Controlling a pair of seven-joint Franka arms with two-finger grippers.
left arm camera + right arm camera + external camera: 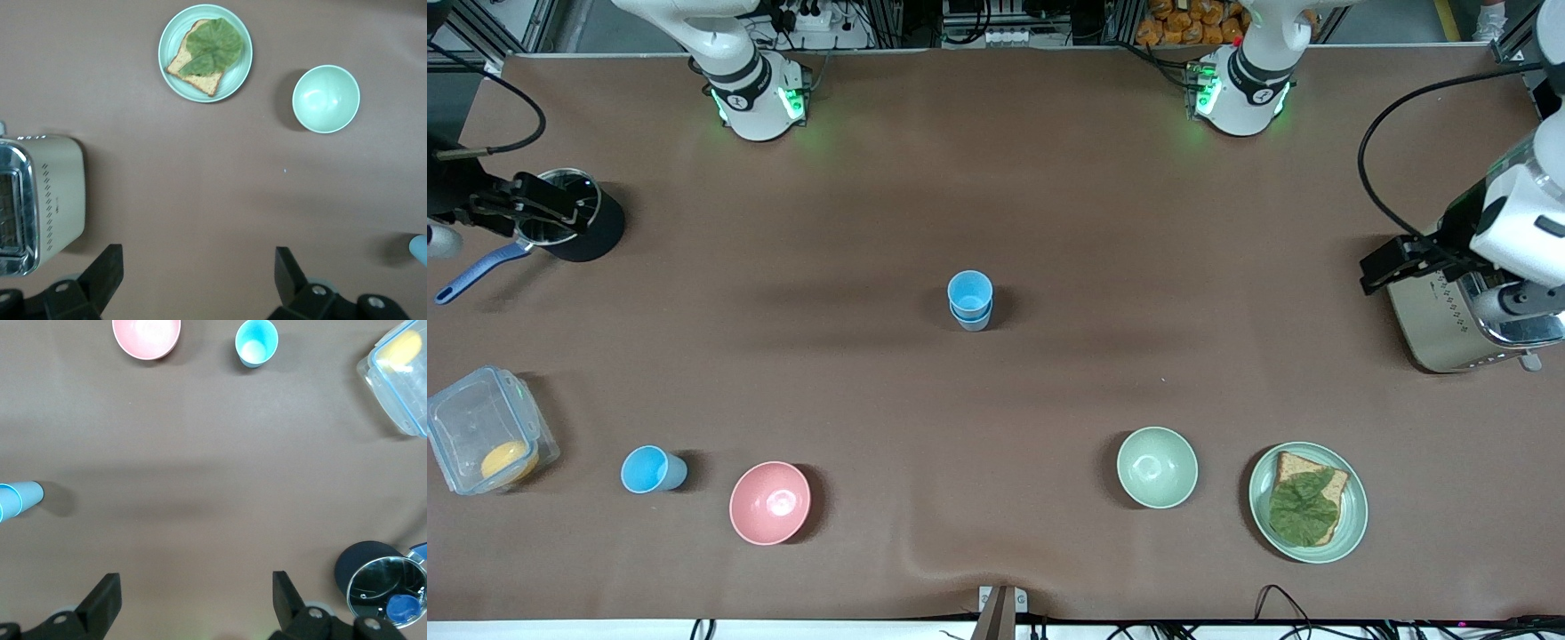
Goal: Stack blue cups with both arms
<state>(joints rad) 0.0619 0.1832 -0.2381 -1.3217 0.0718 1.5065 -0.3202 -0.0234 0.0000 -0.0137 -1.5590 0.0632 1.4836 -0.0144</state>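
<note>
Two light-blue cups [969, 300] stand nested as one stack at the middle of the table; the stack also shows in the right wrist view [17, 500] and as a sliver in the left wrist view [420, 250]. A third blue cup [654, 469] stands alone beside the pink bowl, toward the right arm's end; it also shows in the right wrist view [256, 342]. My left gripper [1385, 265] hangs open and empty over the toaster; its open jaws show in the left wrist view [198, 270]. My right gripper [560, 206] hangs open and empty over the pot; its open jaws show in the right wrist view [197, 590].
A toaster [1449, 329] stands at the left arm's end. A plate [1359, 511] with toast and a lettuce leaf and a pale green bowl [1157, 467] sit nearer the camera. A pink bowl [769, 502], a clear lidded box [463, 418] and a dark pot [591, 233] sit at the right arm's end.
</note>
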